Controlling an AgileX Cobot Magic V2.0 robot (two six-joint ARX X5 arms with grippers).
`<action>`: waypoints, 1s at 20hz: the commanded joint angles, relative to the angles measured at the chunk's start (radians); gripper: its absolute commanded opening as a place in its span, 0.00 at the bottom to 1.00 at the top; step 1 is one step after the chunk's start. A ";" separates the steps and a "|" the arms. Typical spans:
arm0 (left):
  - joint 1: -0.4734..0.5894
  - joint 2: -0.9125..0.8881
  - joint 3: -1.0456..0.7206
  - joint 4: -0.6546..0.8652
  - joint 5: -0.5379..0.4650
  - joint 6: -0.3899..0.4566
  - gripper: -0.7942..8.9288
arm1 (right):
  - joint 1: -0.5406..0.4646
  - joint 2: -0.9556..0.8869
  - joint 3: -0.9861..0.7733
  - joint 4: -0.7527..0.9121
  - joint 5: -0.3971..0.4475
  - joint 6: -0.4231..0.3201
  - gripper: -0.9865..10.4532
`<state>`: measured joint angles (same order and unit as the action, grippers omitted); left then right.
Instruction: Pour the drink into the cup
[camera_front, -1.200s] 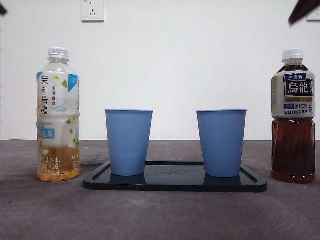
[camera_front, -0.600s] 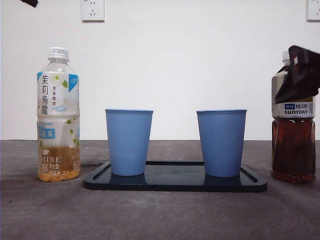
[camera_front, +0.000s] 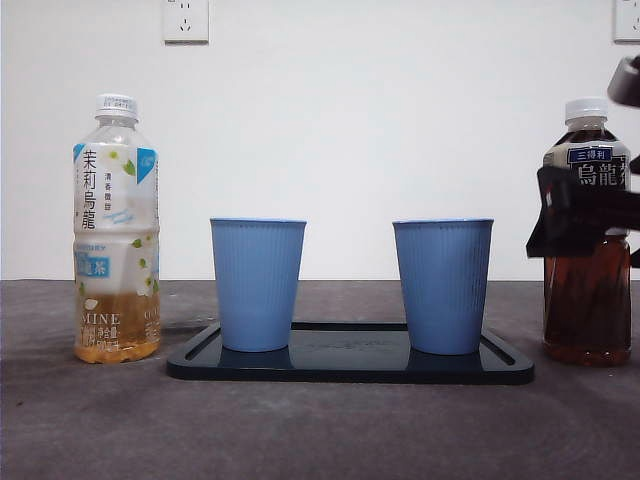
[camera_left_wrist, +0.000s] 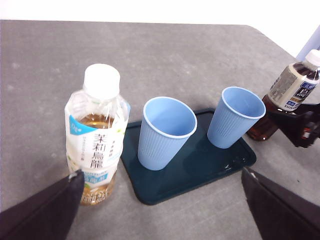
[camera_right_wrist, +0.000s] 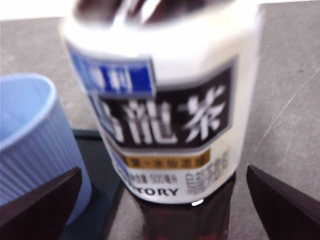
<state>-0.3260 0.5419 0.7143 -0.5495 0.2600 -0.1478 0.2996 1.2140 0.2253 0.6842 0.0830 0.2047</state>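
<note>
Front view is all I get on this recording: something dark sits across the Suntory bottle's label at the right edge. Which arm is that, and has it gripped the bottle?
Observer: It is the right gripper. Its wrist view shows the oolong tea bottle between wide-open jaws that do not touch it.
Operator: Where is the left arm?
Observer: The left gripper hangs open above the table, on the near side of the jasmine tea bottle and the tray.
Operator: Anything in the cups?
Observer: From above, the left cup and the right cup both look empty.
</note>
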 joint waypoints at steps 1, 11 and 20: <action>-0.006 0.001 0.006 0.002 -0.002 0.001 0.58 | -0.002 0.080 0.001 0.083 0.009 -0.033 0.55; -0.006 -0.001 0.006 -0.003 -0.002 0.004 0.58 | -0.016 0.277 0.001 0.381 0.023 -0.058 0.36; -0.006 0.000 0.006 -0.001 -0.002 0.009 0.58 | -0.007 0.173 0.002 0.311 0.003 -0.087 0.26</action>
<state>-0.3260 0.5400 0.7143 -0.5571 0.2600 -0.1474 0.2859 1.3918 0.2199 0.9512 0.0891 0.1291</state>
